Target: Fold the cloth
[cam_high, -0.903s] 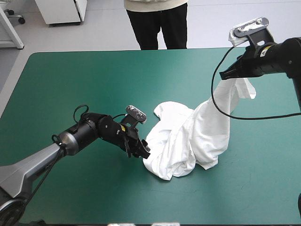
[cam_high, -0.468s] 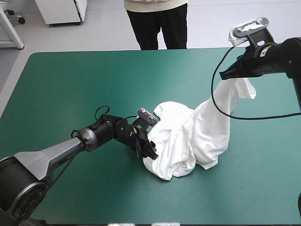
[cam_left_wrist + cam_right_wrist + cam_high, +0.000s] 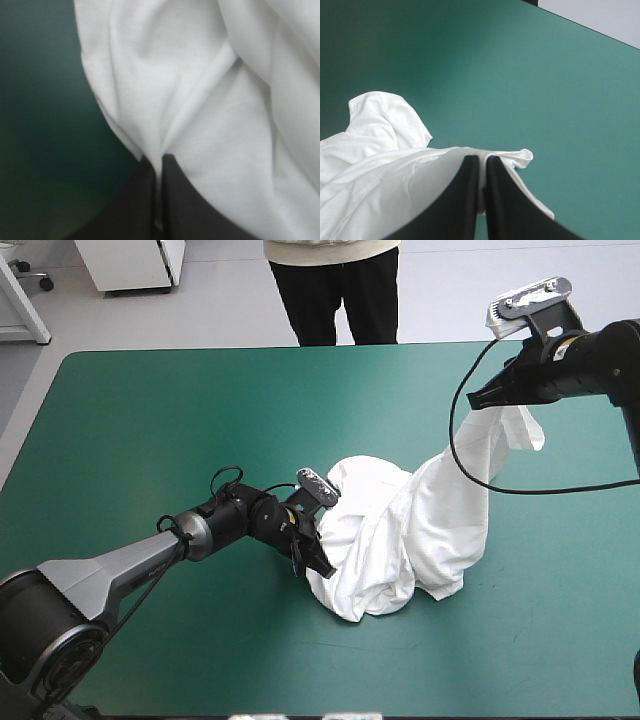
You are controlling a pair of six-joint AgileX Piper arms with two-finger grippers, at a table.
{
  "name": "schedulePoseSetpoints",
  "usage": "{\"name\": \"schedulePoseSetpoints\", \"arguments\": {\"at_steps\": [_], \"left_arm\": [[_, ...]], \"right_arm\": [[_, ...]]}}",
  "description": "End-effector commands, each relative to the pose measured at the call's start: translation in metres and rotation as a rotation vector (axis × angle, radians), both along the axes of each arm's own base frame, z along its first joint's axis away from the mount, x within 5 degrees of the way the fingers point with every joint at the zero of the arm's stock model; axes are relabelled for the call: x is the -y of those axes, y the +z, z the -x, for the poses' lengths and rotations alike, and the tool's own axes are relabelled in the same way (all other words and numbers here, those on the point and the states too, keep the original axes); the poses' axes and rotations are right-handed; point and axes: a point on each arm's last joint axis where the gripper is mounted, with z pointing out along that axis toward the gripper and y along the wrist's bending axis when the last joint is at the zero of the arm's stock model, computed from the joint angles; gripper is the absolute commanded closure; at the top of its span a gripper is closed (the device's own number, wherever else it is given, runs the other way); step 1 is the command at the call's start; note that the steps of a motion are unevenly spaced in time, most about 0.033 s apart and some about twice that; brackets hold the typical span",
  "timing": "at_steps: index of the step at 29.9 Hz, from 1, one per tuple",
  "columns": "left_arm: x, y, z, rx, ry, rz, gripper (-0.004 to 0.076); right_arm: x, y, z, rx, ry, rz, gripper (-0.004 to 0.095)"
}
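High view: the white T-shirt (image 3: 400,530) is lying as a crumpled heap on the teal-green cover (image 3: 150,420), right of the table's middle, with one part rising in a taut band to the raised right gripper (image 3: 480,398). The left gripper (image 3: 318,562) is sitting low at the heap's left edge, touching the fabric.

Left wrist view: the black fingers (image 3: 145,200) are pressing almost together, pinching a fold of the T-shirt between them; white folds are filling the field ahead.

Right wrist view: the fingers (image 3: 467,200) are standing all but closed, pinching the T-shirt's edge, while the rest is hanging down toward the cover.
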Motion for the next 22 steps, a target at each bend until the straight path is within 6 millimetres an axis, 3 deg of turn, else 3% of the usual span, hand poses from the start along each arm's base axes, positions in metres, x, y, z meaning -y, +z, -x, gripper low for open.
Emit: {"name": "schedulePoseSetpoints", "arguments": {"at_steps": [1, 4, 7, 11, 15, 18, 22], "left_arm": [[-0.005, 0.012, 0.009, -0.011, -0.005, -0.028, 0.0733], [-0.017, 0.038, 0.006, 0.080, 0.023, -0.022, 0.0733], [-0.033, 0.076, 0.003, 0.182, 0.069, 0.033, 0.0733], [-0.061, 0.143, 0.003, 0.349, 0.153, 0.148, 0.0733], [-0.088, 0.201, 0.009, 0.519, 0.224, 0.234, 0.0733], [-0.102, 0.233, 0.016, 0.634, 0.246, 0.250, 0.0733], [-0.112, 0.275, 0.026, 0.793, 0.246, 0.248, 0.0733]], "right_arm": [[0.002, 0.016, 0.014, 0.061, 0.003, -0.001, 0.0921], [0.002, 0.016, 0.014, 0.061, 0.003, -0.001, 0.0921], [0.001, 0.017, 0.014, 0.060, 0.008, -0.011, 0.0921], [0.000, 0.017, 0.014, 0.061, 0.026, -0.012, 0.0921], [-0.002, 0.007, 0.012, 0.027, 0.045, -0.016, 0.0921], [-0.004, -0.003, 0.010, -0.006, 0.074, 0.003, 0.0920], [-0.003, 0.008, 0.015, 0.076, 0.079, -0.011, 0.0920]]}}
